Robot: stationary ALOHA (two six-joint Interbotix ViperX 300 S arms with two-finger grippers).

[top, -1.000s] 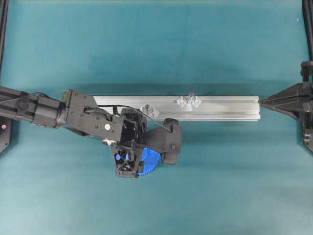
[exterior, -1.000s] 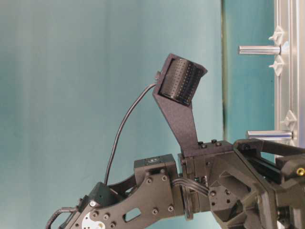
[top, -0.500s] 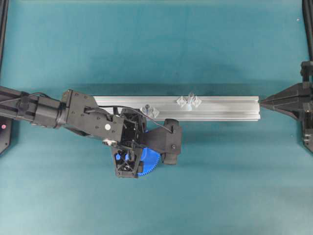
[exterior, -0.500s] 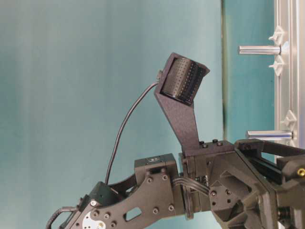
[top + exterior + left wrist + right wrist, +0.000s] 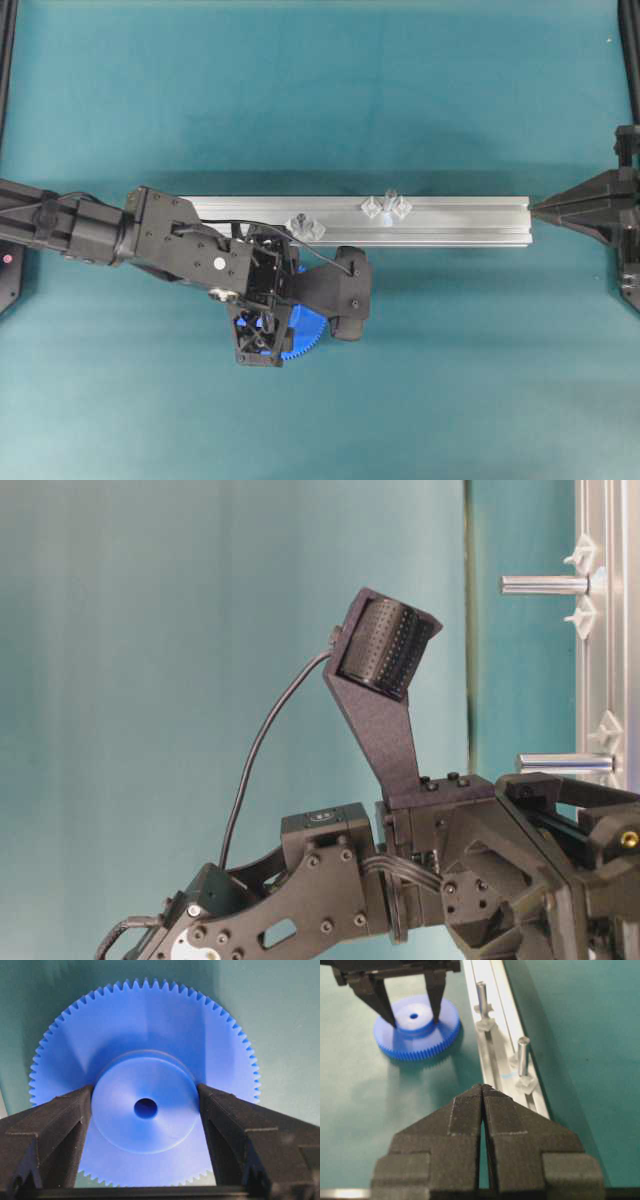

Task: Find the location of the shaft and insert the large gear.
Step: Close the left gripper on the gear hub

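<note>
The left gripper [image 5: 145, 1110] has its jaws set on either side of the raised hub of the large gear [image 5: 145, 1085], the pads touching or all but touching the hub wall. Whether they bear on it yet I cannot tell. Taking the hub rather than the toothed rim likely keeps the centre hole clear and the disc level for threading onto a pin.

The gear lies flat on the teal surface [image 5: 450, 380], left of centre and just nearer the front edge than the aluminium rail [image 5: 470, 215] that runs across the middle. Two upright pins stand on that rail. The shaft [image 5: 387, 203], flanked by clear faceted pieces, is near the rail's middle, well apart from the gear. The other pin [image 5: 300, 222] stands just beside the left arm.

The right gripper [image 5: 483, 1091] waits at the right edge, jaws pressed together on nothing.

Against the earlier frames, the left jaws have drawn in toward the hub. The arm and gear have hardly shifted.
</note>
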